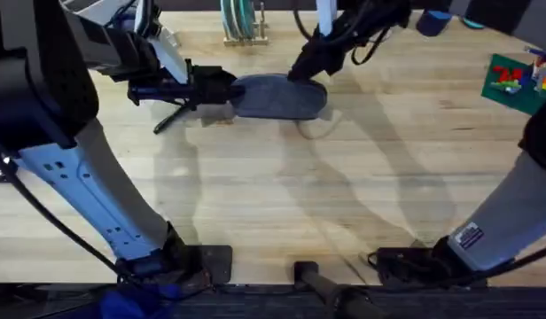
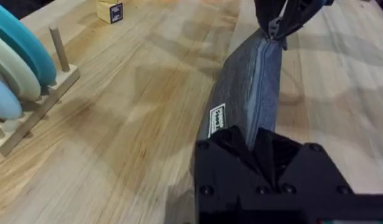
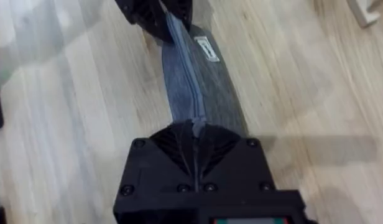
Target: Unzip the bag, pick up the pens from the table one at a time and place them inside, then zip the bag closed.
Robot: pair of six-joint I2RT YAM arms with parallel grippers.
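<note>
A broad, pale wooden plank table (image 1: 344, 204) with visible grain carries the scene, and near its far edge hangs the oblong blue-grey fabric pouch (image 1: 280, 96), held up off the boards between the grippers with its zipper running lengthwise along the top. Both arms are at the bag, one at each end: the left gripper (image 1: 222, 89) has its black fingers closed on the end nearer the left side, and the right gripper (image 1: 307, 66) pinches the opposite end, where the zipper's small pull sits. Judging from how things lie, the task is at its very start or its very end; the zipper line reads as closed along its length, so the likeliest reading is that the unzipping is only being set up, with the loading and the re-zipping left to do. The slim black bar slanting just under the left arm is part of its gripper; no pen shows outside the bag. The left wrist view gives the pouch's small white label (image 2: 217, 119) and, at the far end, the right gripper (image 2: 280, 25) nipping the metal pull; it also takes in a wooden peg rack holding blue and white rings (image 2: 20, 81). The right wrist view looks straight down the zipper seam (image 3: 190, 81) to the left gripper (image 3: 157, 17) clamped on the fabric.
</note>
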